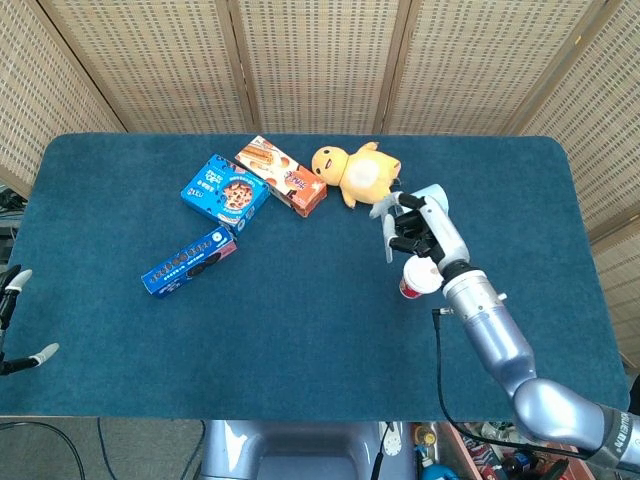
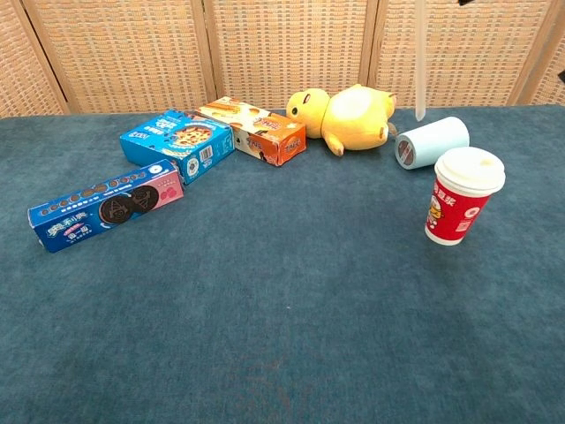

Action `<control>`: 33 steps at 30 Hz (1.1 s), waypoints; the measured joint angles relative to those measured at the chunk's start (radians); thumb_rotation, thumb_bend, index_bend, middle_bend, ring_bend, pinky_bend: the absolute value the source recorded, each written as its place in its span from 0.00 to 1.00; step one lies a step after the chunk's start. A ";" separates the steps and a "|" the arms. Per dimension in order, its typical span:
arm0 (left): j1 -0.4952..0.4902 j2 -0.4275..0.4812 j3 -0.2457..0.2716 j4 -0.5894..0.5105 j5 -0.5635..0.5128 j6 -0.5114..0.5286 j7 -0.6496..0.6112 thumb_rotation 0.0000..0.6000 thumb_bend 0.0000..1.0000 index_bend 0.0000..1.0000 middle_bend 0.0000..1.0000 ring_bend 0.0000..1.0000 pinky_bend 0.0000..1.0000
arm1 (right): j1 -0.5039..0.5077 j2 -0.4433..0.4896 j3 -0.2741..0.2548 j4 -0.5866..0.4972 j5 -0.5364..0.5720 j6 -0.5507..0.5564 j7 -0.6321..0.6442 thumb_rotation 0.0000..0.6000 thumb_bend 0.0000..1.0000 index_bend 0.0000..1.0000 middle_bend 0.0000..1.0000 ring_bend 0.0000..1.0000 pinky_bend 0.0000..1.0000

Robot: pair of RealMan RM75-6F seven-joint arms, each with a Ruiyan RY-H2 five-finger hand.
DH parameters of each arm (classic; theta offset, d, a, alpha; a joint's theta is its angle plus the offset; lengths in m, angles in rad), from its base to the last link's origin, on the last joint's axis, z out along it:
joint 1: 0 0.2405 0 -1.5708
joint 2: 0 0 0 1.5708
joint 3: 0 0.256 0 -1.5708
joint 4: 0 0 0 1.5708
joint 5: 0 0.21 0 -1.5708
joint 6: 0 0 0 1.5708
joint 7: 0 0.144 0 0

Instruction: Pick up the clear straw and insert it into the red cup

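Note:
The red cup (image 1: 420, 276) with a white lid (image 2: 469, 170) stands upright right of the table's middle. My right hand (image 1: 416, 231) hovers just beyond it and grips the clear straw (image 2: 420, 62). In the chest view the straw hangs nearly upright from the top edge, its lower end above and a little left of the cup, and the hand itself is almost wholly out of frame. Only the spread fingertips (image 1: 12, 283) of my left hand (image 1: 18, 320) show at the far left edge, off the table, holding nothing.
A pale blue mug (image 2: 433, 141) lies on its side behind the cup, beside a yellow plush toy (image 1: 357, 173). An orange snack box (image 1: 283, 176), a blue cookie box (image 1: 225, 190) and a long blue biscuit box (image 1: 190, 262) lie at the left.

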 measured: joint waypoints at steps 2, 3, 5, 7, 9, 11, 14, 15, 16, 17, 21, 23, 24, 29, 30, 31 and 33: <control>0.001 0.000 0.001 -0.002 0.003 0.002 0.002 1.00 0.10 0.00 0.00 0.00 0.00 | -0.028 0.027 -0.007 0.014 -0.015 -0.036 0.032 1.00 0.68 0.76 0.97 0.84 1.00; 0.001 0.000 0.001 -0.002 0.004 0.003 0.002 1.00 0.10 0.00 0.00 0.00 0.00 | -0.042 0.038 -0.014 0.024 -0.030 -0.059 0.053 1.00 0.68 0.76 0.97 0.84 1.00; 0.002 0.001 0.002 -0.004 0.006 0.005 0.003 1.00 0.10 0.00 0.00 0.00 0.00 | -0.059 0.048 -0.027 0.043 -0.059 -0.090 0.085 1.00 0.68 0.76 0.97 0.84 1.00; 0.002 0.001 0.002 -0.005 0.007 0.007 0.003 1.00 0.10 0.00 0.00 0.00 0.00 | -0.073 0.055 -0.043 0.064 -0.089 -0.116 0.118 1.00 0.68 0.76 0.97 0.84 1.00; 0.003 0.001 0.002 -0.006 0.007 0.008 0.004 1.00 0.10 0.00 0.00 0.00 0.00 | -0.081 0.059 -0.058 0.084 -0.111 -0.131 0.145 1.00 0.68 0.76 0.97 0.84 1.00; 0.003 0.001 0.003 -0.007 0.007 0.009 0.005 1.00 0.10 0.00 0.00 0.00 0.00 | -0.085 0.061 -0.069 0.096 -0.128 -0.142 0.162 1.00 0.68 0.76 0.97 0.84 1.00; 0.001 0.000 0.003 -0.007 0.007 0.004 0.009 1.00 0.10 0.00 0.00 0.00 0.00 | -0.090 0.061 -0.083 0.121 -0.161 -0.161 0.189 1.00 0.68 0.76 0.97 0.84 1.00; 0.001 0.000 0.004 -0.007 0.007 0.004 0.009 1.00 0.10 0.00 0.00 0.00 0.00 | -0.092 0.060 -0.088 0.132 -0.176 -0.167 0.205 1.00 0.68 0.76 0.97 0.84 1.00; 0.002 0.000 0.003 -0.007 0.007 0.004 0.008 1.00 0.10 0.00 0.00 0.00 0.00 | -0.092 0.060 -0.093 0.141 -0.188 -0.170 0.218 1.00 0.68 0.76 0.97 0.84 1.00; 0.002 0.000 0.003 -0.007 0.006 0.005 0.008 1.00 0.10 0.00 0.00 0.00 0.00 | -0.092 0.059 -0.099 0.151 -0.200 -0.173 0.231 1.00 0.68 0.76 0.97 0.84 1.00; 0.002 0.000 0.002 -0.005 0.004 0.004 0.005 1.00 0.10 0.00 0.00 0.00 0.00 | -0.090 0.056 -0.128 0.182 -0.237 -0.176 0.276 1.00 0.68 0.76 0.97 0.84 1.00; 0.002 0.000 0.003 -0.005 0.005 0.004 0.004 1.00 0.10 0.00 0.00 0.00 0.00 | -0.088 0.055 -0.139 0.189 -0.249 -0.177 0.291 1.00 0.68 0.76 0.97 0.84 1.00; 0.002 0.000 0.003 -0.005 0.005 0.004 0.004 1.00 0.10 0.00 0.00 0.00 0.00 | -0.087 0.055 -0.146 0.194 -0.257 -0.178 0.301 1.00 0.68 0.76 0.97 0.84 1.00; 0.001 0.000 0.003 -0.006 0.005 0.003 0.005 1.00 0.10 0.00 0.00 0.00 0.00 | -0.082 0.061 -0.163 0.211 -0.286 -0.186 0.337 1.00 0.68 0.76 0.97 0.84 1.00; 0.001 0.000 0.003 -0.006 0.005 0.003 0.005 1.00 0.10 0.00 0.00 0.00 0.00 | -0.081 0.063 -0.165 0.213 -0.291 -0.187 0.344 1.00 0.68 0.76 0.97 0.84 1.00; 0.002 0.000 0.003 -0.006 0.005 0.003 0.005 1.00 0.10 0.00 0.00 0.00 0.00 | -0.080 0.065 -0.167 0.215 -0.295 -0.188 0.349 1.00 0.69 0.76 0.97 0.84 1.00; 0.002 0.000 0.003 -0.006 0.005 0.005 0.006 1.00 0.10 0.00 0.00 0.00 0.00 | -0.078 0.069 -0.172 0.220 -0.305 -0.189 0.362 1.00 0.69 0.76 0.97 0.84 1.00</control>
